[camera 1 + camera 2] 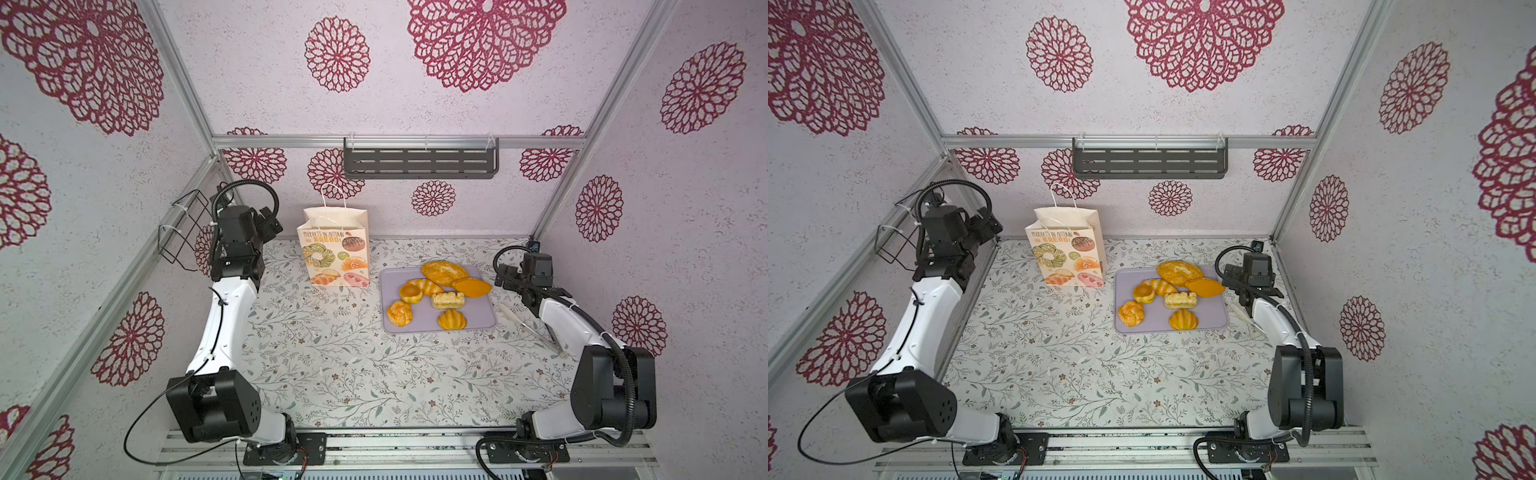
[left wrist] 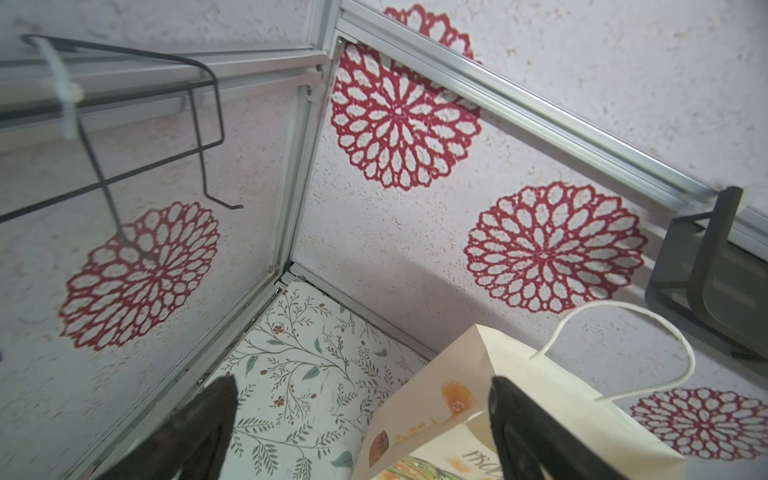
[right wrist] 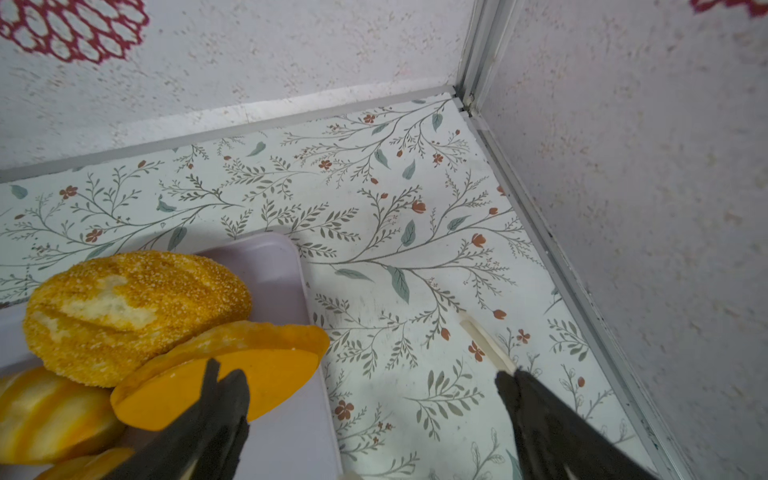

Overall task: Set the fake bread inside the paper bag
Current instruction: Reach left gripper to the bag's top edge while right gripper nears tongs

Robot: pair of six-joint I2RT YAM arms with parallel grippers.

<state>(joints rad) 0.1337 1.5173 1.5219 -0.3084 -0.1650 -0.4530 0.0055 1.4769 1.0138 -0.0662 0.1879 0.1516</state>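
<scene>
The paper bag (image 1: 334,253) (image 1: 1067,257) stands upright at the back of the table, printed front facing forward and mouth open. The fake bread, several pieces, lies on a lilac tray (image 1: 478,320): a seeded oval loaf (image 1: 444,272), a flat orange oval (image 1: 471,287), a croissant (image 1: 426,286), round buns, a crumbly slice (image 1: 447,300) and a shell bun (image 1: 452,319). My left gripper (image 2: 361,386) is open beside the bag (image 2: 519,395), holding nothing. My right gripper (image 3: 361,374) is open over the tray's far right corner, one finger above the orange oval (image 3: 166,390).
Pale tongs (image 1: 528,328) lie on the table right of the tray, partly under the right arm. A wire basket (image 1: 187,230) hangs on the left wall by the left gripper. A dark shelf (image 1: 419,163) is fixed to the back wall. Walls close in on three sides.
</scene>
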